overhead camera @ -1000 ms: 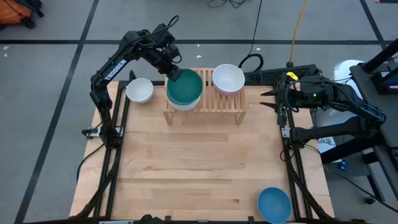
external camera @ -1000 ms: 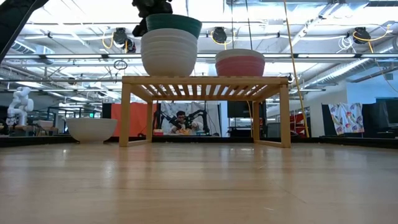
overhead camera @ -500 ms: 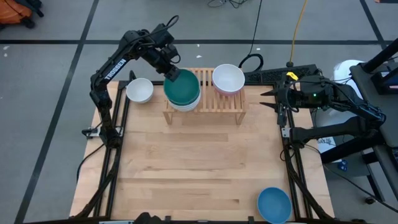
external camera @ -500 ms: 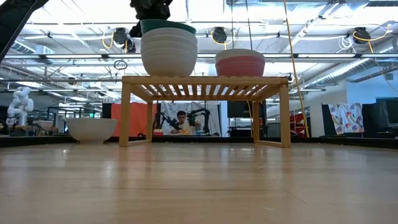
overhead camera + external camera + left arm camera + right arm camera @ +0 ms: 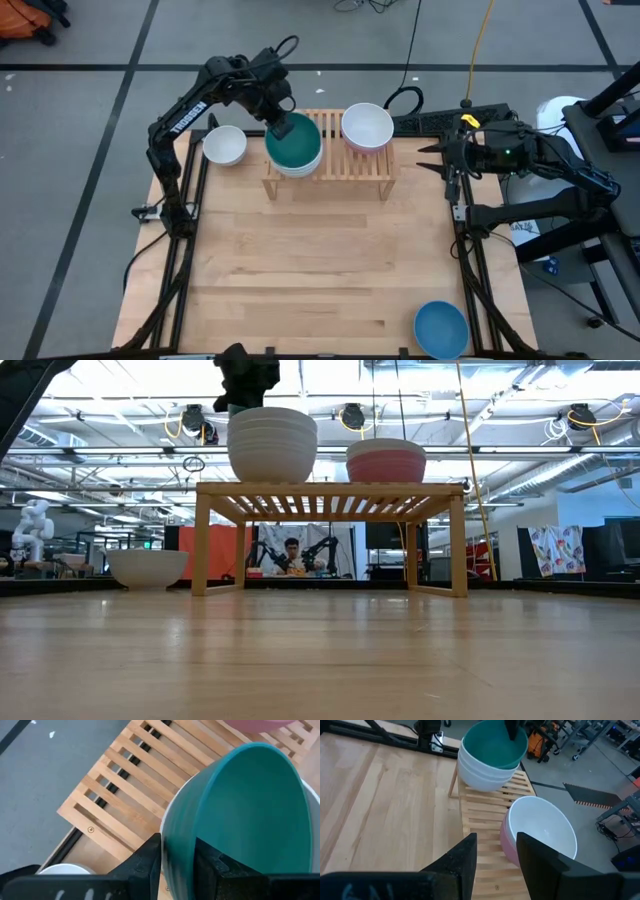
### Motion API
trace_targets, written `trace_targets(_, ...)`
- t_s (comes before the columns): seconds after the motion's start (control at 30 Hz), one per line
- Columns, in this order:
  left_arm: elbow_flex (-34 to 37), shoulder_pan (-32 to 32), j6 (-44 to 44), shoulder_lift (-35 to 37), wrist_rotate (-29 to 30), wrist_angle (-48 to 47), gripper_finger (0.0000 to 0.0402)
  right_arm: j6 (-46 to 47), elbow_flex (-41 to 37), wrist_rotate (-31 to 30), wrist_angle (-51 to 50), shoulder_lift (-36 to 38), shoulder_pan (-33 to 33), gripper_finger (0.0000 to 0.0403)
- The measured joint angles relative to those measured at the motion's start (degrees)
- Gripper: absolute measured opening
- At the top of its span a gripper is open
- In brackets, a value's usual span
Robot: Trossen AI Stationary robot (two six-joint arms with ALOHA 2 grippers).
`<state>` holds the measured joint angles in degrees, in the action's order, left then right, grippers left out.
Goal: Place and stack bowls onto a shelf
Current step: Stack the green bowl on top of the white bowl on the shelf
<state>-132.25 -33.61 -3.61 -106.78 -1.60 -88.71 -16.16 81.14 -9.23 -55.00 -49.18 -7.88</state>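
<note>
And the teal bowl (image 5: 296, 144) has dropped fully into the white stack (image 5: 272, 445) on the shelf (image 5: 365, 163), left gripper (image 5: 176, 865) still pinching its rim, right gripper (image 5: 496, 851) spread and waiting beside the table.

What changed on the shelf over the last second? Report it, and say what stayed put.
The left pincer lowered the teal bowl into the white stack on the shelf; in the low view the bowl's rim has sunk out of sight. The pincer still grips the rim. Unmoved: the right pincer, open beside the shelf, the white bowl in the pink one, the lone white bowl and the blue bowl.
</note>
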Motion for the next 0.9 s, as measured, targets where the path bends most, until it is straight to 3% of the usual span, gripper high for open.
trace_targets(0.13,0.0,-0.5,-1.6,0.0,-2.9,0.0,0.0088,0.0,0.0,0.0,0.6,0.0,0.0,0.0132)
trace_targets(0.43,0.0,-1.2,4.6,0.0,-2.6,0.2,0.0088,0.3,0.0,0.0,0.6,0.0,0.0,0.0132)
trace_targets(0.9,0.0,-3.6,3.3,0.0,2.3,4.0,0.0088,0.3,0.0,-0.1,0.6,0.0,0.0,0.0132)
